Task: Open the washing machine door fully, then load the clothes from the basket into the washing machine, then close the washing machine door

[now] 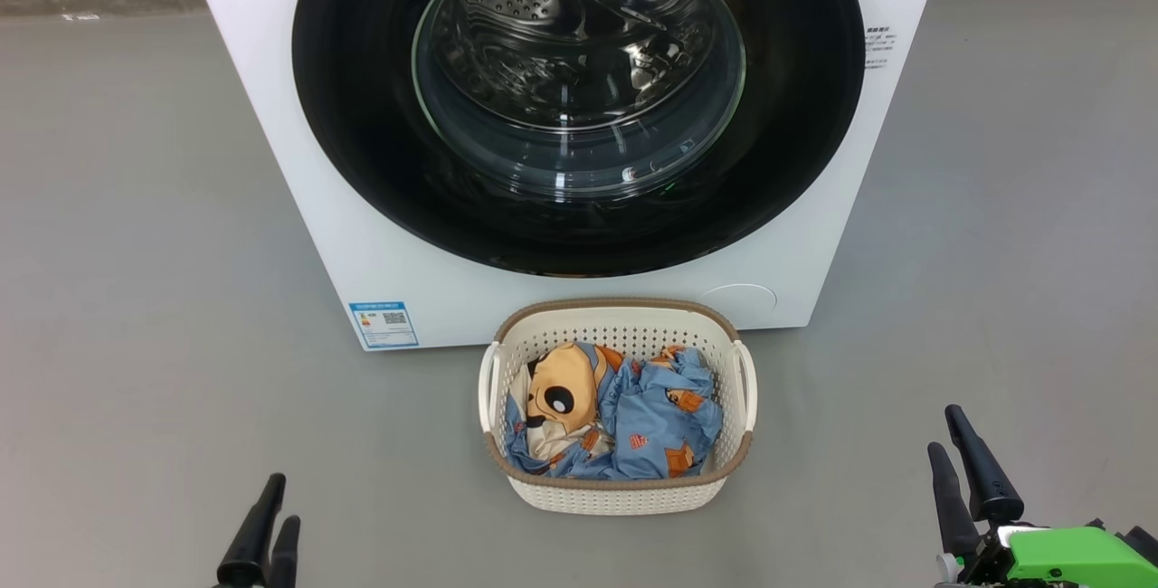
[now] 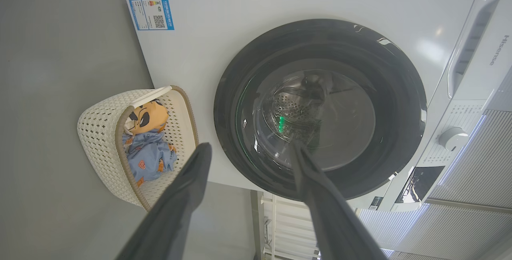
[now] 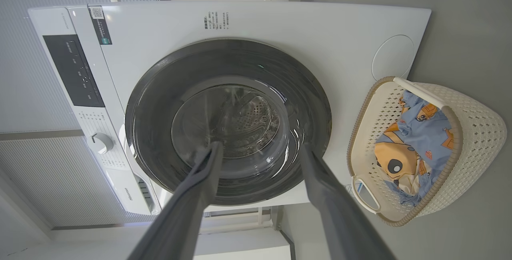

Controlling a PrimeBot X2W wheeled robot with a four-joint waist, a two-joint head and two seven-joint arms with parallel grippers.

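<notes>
- my left end effector [image 2: 252,147] sits low on my left, its two dark fingers spread wide with nothing between them.
- my right end effector [image 3: 261,147] sits low on my right, also wide and empty.
- both are well apart from the basket [image 1: 624,497], which stands ahead of me on the grey floor [image 1: 136,253], just in front of the washing machine [image 1: 380,253].
- the clothes [image 1: 651,425] lie heaped inside the basket: blue cloth with orange prints and a tan animal face toward my left.
- the washing machine door [image 1: 362,118] is shut flat against the white front, and the drum [image 1: 534,0] shows through its glass.
- a blue label [image 1: 383,324] sits at the machine's lower left corner.
</notes>
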